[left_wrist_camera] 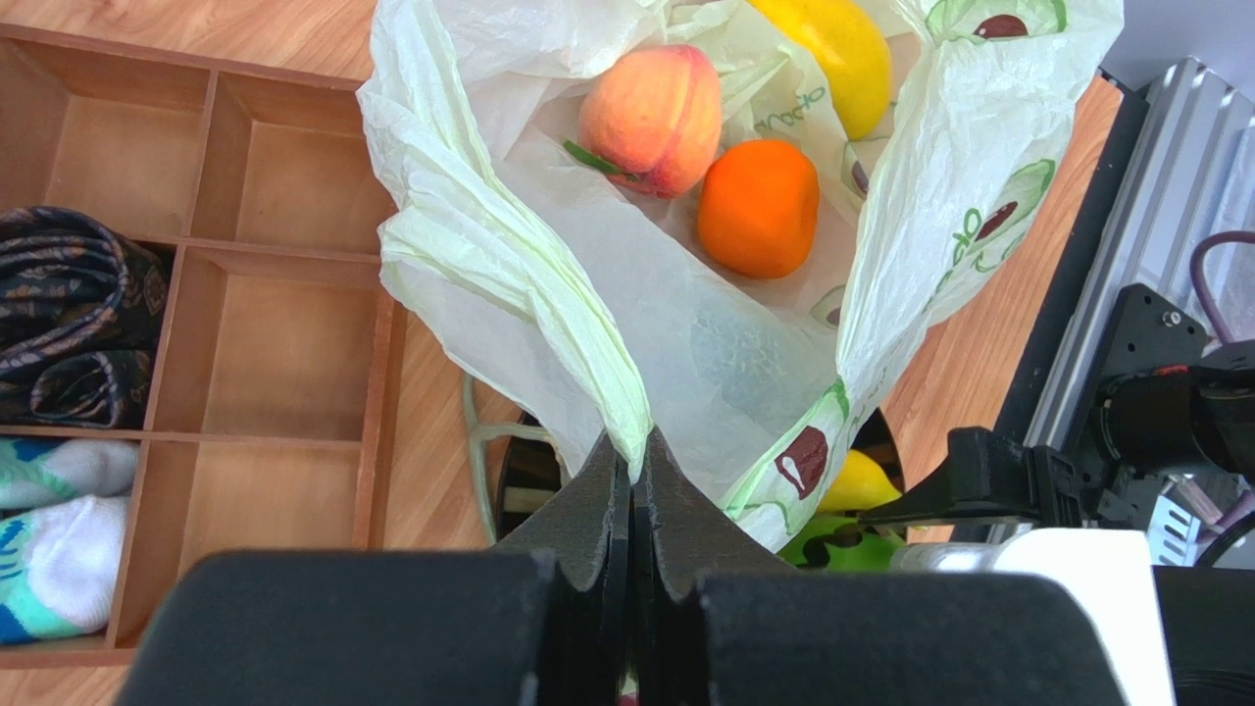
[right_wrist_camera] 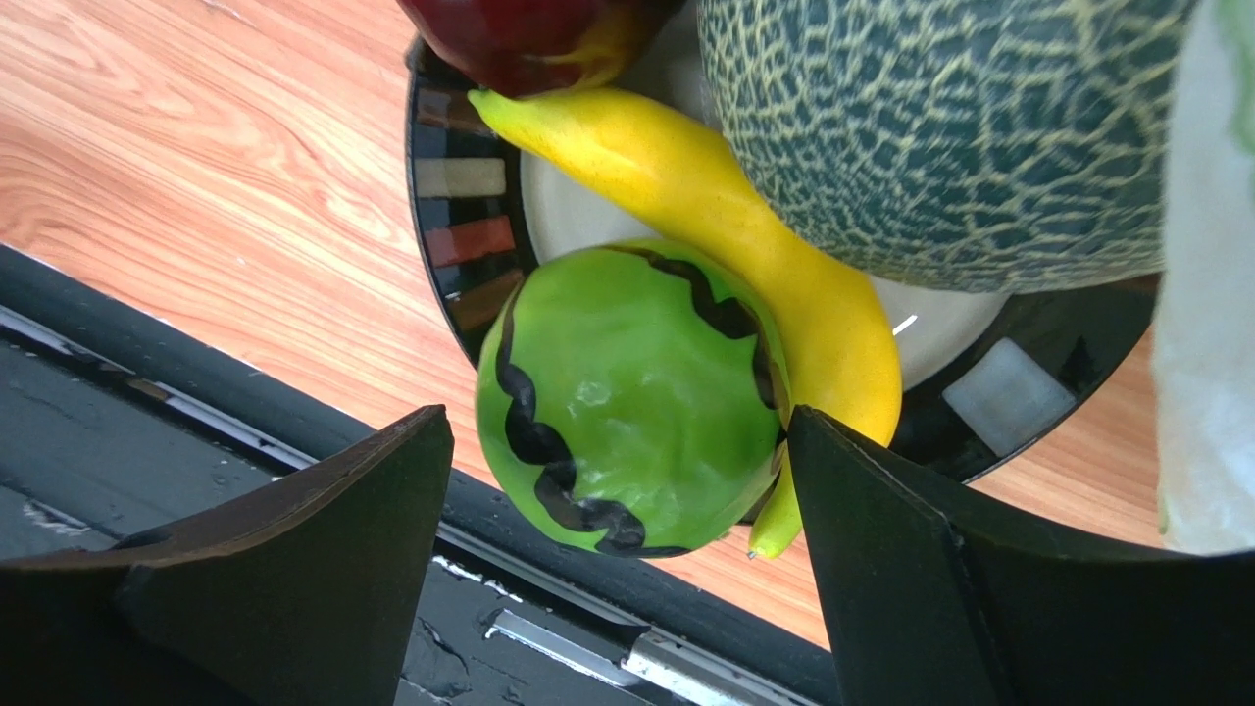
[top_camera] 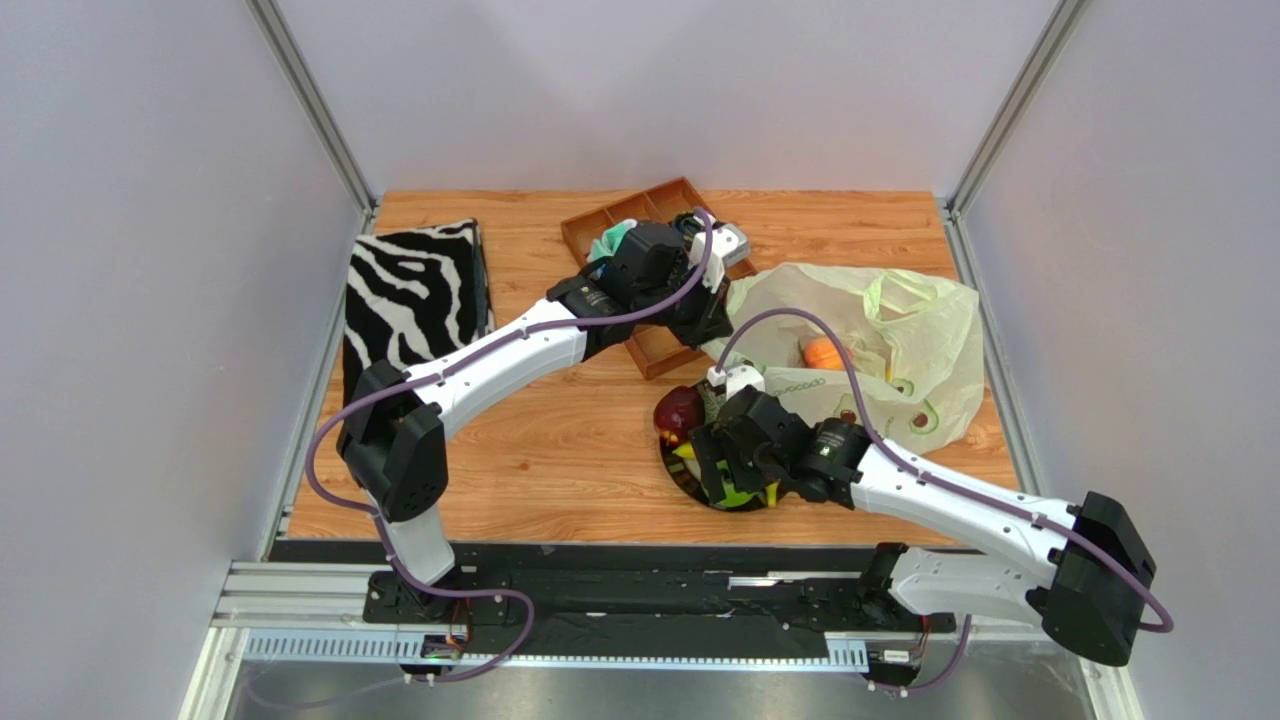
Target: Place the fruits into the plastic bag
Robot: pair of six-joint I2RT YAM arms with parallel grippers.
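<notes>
Zebra box (top_camera: 413, 293): black-and-white striped fabric, at the 9 o'clock side of the bench (top_camera: 556, 450).
Wooden tray (top_camera: 661, 210): at 12 o'clock, divided in cells. A dark cloth roll (left_wrist_camera: 74, 316) and a teal-white cloth roll (left_wrist_camera: 59, 537) lie in two of them.
Left claw (left_wrist_camera: 634, 456): closed tight, it pinches the rim of the plastic bag (left_wrist_camera: 943, 191) and holds the mouth up.
Plate (right_wrist_camera: 457, 221): dark rim, at 6 o'clock on the bench, just beside the bag.
Apple (right_wrist_camera: 516, 37): dark red, on the plate at its 10 o'clock side.
Banana (right_wrist_camera: 693, 177): across the plate, between striped green ball and melon (right_wrist_camera: 943, 133).
Melon: grey-green, netted, on the plate at the side of the bag.
Striped green ball (right_wrist_camera: 634, 397): at the near rim of the plate, touching the banana.
Right claw (right_wrist_camera: 619, 441): wide, one finger on each side of the ball. It does not grip it.
Plastic bag: pale green with avocado print, at 3 o'clock on the bench.
Peach (left_wrist_camera: 656, 118): inside the bag.
Orange (left_wrist_camera: 759, 206): inside the bag, just beside the peach.
Yellow oblong fruit (left_wrist_camera: 840, 52): inside the bag, deeper than the orange.
</notes>
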